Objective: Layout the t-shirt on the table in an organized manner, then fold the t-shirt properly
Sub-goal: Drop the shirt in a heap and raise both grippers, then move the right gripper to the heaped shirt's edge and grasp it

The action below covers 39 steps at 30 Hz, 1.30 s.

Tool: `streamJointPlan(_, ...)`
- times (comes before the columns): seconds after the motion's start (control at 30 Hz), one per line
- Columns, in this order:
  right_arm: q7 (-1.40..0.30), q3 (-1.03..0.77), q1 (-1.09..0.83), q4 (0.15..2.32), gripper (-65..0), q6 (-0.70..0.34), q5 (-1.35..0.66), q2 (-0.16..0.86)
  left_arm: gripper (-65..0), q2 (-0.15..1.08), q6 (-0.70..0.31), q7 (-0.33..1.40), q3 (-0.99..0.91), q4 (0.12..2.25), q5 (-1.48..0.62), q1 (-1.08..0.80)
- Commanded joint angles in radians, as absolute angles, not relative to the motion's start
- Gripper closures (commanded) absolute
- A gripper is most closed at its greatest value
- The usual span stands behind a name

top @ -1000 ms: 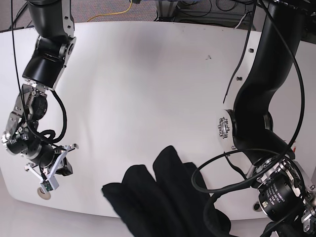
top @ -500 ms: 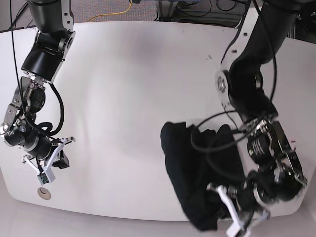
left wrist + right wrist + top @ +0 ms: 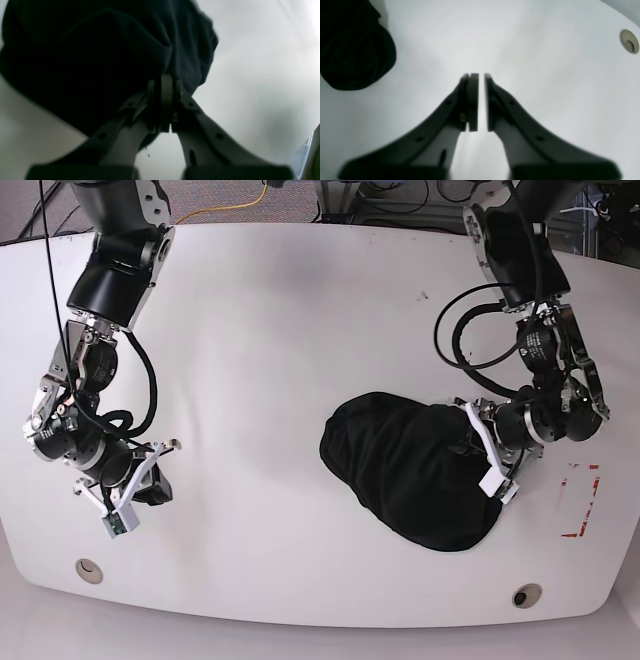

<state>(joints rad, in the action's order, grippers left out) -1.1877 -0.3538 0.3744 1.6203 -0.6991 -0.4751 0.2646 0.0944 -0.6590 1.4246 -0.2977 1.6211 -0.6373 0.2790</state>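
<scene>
Bunching in a rumpled black heap, t-shirt (image 3: 420,470) pinched by left gripper (image 3: 484,452); right gripper (image 3: 481,77) barely parted, empty.

I see a glossy white tabletop (image 3: 280,330) with rounded edges filling my base view. On it lies the black t-shirt (image 3: 410,470), bunched into a rumpled heap right of centre, not spread flat. Two round metal grommets sit in the surface near the front edge: the left grommet (image 3: 89,571) by the left corner and the right grommet (image 3: 525,595) toward the right. A small red tape outline (image 3: 579,500) marks the surface near the right edge, just beside the heap but apart from it.
</scene>
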Motion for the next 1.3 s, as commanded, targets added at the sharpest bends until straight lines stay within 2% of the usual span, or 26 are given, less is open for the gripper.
streamJointPlan(0.0, -1.162, -0.358, 0.378, 1.672, -17.3, -0.698, -0.496, 0.259, 0.0, 0.136, -0.661, 1.396, -0.306, 1.643, -0.696, 0.297)
streamJointPlan(0.03, -1.162, -0.358, 0.367, 1.687, -24.3, -0.698, -0.495, 0.246, 0.0, 0.159, -0.661, 1.396, -0.314, 1.643, -0.713, 0.286)
streamJointPlan(0.13, -1.162, -0.358, 0.341, 1.724, -39.5, -0.698, -0.495, 0.222, 0.0, 0.197, -0.661, 1.396, -0.338, 1.643, -0.742, 0.262)
streamJointPlan(0.17, -1.162, -0.355, 0.335, 1.727, -41.7, -0.698, -0.495, 0.219, 0.0, 0.205, -0.661, 1.396, -0.343, 1.643, -0.748, 0.257)
streamJointPlan(0.2, -1.162, -0.351, 0.32, 1.735, -48.5, -0.698, -0.499, 0.206, 0.0, 0.226, -0.661, 1.396, -0.363, 1.649, -0.766, 0.239)
streamJointPlan(0.37, -1.162, -0.317, 0.291, 1.735, -61.2, -0.698, -0.496, 0.156, 0.0, 0.277, -0.661, 1.396, -0.403, 1.709, -0.785, 0.166)
streamJointPlan(0.43, -1.162, -0.306, 0.285, 1.73, -62.9, -0.698, -0.493, 0.137, 0.0, 0.295, -0.661, 1.396, -0.42, 1.728, -0.788, 0.136)
streamJointPlan(0.9, -1.162, -0.282, 0.302, 1.52, -62.8, -0.698, -0.496, 0.03, 0.0, 0.328, -0.661, 1.396, -0.588, 1.784, -0.786, -0.062)
streamJointPlan(1.1, -1.161, -0.193, 0.305, 1.438, -62.8, -0.698, -0.503, 0.022, 0.0, 0.328, -0.659, 1.396, -0.638, 1.784, -0.785, -0.116)
streamJointPlan(1.27, -1.159, -0.171, 0.306, 1.432, -62.8, -0.698, -0.496, -0.028, 0.0, 0.328, -0.659, 1.396, -0.654, 1.784, -0.786, -0.145)
